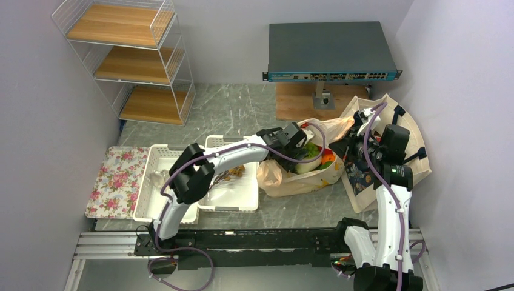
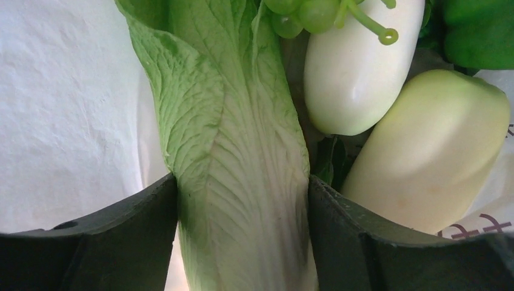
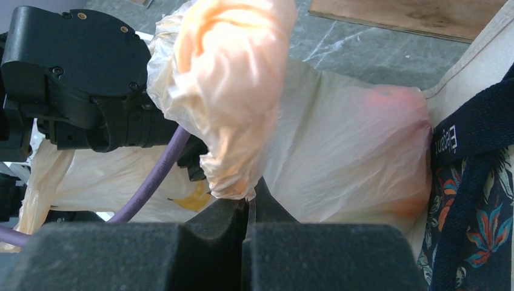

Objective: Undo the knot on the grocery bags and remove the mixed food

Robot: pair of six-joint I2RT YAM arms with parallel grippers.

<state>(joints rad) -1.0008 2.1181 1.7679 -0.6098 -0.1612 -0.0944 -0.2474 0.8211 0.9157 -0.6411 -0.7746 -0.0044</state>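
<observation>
Overhead view: a grey marbled table (image 1: 242, 109) between pale walls, with the plastic bag (image 1: 291, 179) as reference.

Far left of the bag stands one wire rack (image 1: 130, 57) with three wooden shelves. Nearer it lie one floral tray (image 1: 115, 182) and then two white baskets (image 1: 163, 182); the basket just beside the bag holds brown bits (image 1: 233, 173). Behind the bag are one wooden board (image 1: 303, 100) and one grey switch (image 1: 330, 51) on a stand.

The bag lies open-mouthed. The left gripper (image 2: 242, 182) reaches into it. Its jaws stand wide, with one cabbage (image 2: 224, 103) stalk filling the gap and touching both fingers. Whether the stalk is gripped cannot be told.

Right of the cabbage lie two white radishes (image 2: 357, 66), with a few grapes (image 2: 303, 12) above them.

The right gripper (image 3: 248, 209) has its jaws closed on the bag's bunched top (image 3: 233, 91). Just right of the bag lies one cream tote (image 1: 418, 151) with dark straps, touching it.
</observation>
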